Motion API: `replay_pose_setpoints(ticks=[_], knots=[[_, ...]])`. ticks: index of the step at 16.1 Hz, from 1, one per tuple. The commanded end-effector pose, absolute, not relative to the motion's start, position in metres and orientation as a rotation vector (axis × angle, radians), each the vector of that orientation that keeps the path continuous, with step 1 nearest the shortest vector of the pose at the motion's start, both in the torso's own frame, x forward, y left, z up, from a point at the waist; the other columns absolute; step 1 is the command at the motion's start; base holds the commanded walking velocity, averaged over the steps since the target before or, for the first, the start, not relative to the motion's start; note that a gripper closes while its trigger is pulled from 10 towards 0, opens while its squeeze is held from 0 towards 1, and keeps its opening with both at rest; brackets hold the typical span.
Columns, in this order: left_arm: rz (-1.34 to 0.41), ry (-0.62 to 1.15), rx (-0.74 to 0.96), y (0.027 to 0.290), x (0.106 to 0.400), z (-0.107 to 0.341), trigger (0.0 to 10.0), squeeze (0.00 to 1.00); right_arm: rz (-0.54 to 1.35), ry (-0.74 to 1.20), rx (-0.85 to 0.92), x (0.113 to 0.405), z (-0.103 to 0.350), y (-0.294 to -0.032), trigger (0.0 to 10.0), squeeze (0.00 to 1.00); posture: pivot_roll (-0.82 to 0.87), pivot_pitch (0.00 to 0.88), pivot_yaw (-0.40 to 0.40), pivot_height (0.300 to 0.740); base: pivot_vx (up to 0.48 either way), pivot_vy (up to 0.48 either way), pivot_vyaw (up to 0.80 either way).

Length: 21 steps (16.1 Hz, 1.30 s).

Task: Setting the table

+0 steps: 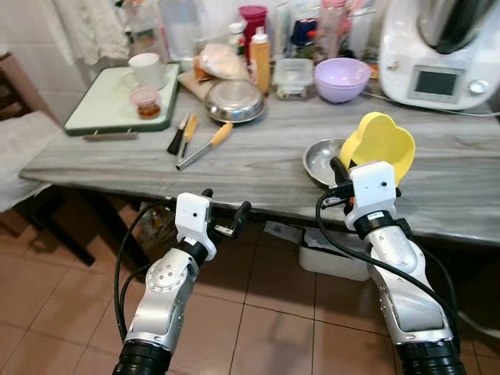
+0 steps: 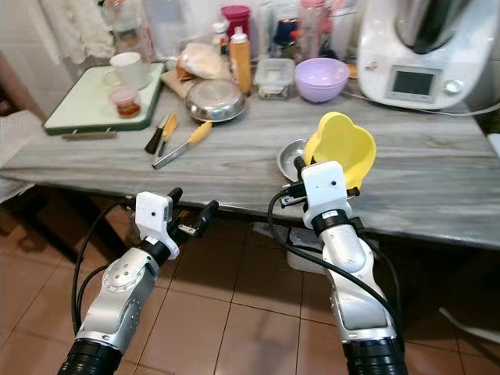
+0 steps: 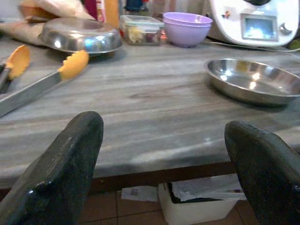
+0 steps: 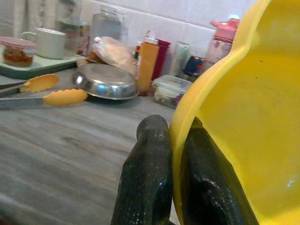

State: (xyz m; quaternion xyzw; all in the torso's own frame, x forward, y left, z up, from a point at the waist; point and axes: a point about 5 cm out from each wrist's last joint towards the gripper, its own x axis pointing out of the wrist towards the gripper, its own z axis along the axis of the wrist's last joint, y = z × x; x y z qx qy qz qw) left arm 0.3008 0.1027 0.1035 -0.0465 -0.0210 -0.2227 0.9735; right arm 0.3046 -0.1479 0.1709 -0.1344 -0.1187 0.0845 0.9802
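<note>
Yellow bowl [image 1: 378, 144] was pinched by its rim in the right gripper [image 1: 341, 173], held tilted above the steel dish [image 1: 323, 159] near the table [image 1: 141, 160] front edge. Risk: thin rim grip slipping, bowl dropping onto dish. Open room at 10 o'clock. Left gripper [image 1: 226, 206] was spread, empty, just in front of the edge.

Ahead of my left gripper [image 1: 226, 209] the grey marble-grain tabletop [image 1: 258, 160] lies bare to the far clutter. Left of that lane lie orange-handled metal tongs [image 1: 205, 145]; right of it sits a shallow steel dish [image 3: 255, 80]. The upturned steel bowl [image 1: 233, 100] and lilac plastic bowl [image 1: 341, 79] block the back.
</note>
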Motion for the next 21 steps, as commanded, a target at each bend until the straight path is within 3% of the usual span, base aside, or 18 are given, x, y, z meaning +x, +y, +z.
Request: replay_pose_setpoints(ticks=[1,4,14,18,21], knots=[[-0.461,-0.066,-0.081,0.1030,0.2999,0.1081,10.0,0.00,0.178,-0.247,-0.265,0.3060,0.1734,-0.1449,10.0,0.00,-0.05,0.046,0.076,0.740,0.000,0.000,-0.46],[-0.474,-0.076,-0.075,0.1028,0.2983,0.1093,10.0,0.00,0.185,-0.252,-0.265,0.3068,0.1740,-0.1430,10.0,0.00,-0.05,0.046,0.074,0.740,0.094,0.000,-0.30],[-0.500,-0.068,-0.064,0.0996,0.2952,0.1083,10.0,0.00,0.178,-0.247,-0.260,0.3061,0.1728,-0.1429,10.0,0.00,-0.05,0.051,0.080,0.740,0.392,0.000,0.00],[-0.508,-0.063,-0.070,0.0977,0.2944,0.1073,10.0,0.00,0.177,-0.251,-0.260,0.3062,0.1738,-0.1433,10.0,0.00,-0.06,0.053,0.082,0.740,0.384,0.000,-0.48],[-0.514,-0.073,-0.097,0.0985,0.2923,0.1085,10.0,0.00,0.181,-0.253,-0.263,0.3067,0.1743,-0.1428,10.0,0.00,-0.06,0.052,0.079,0.740,0.087,0.000,0.00]])
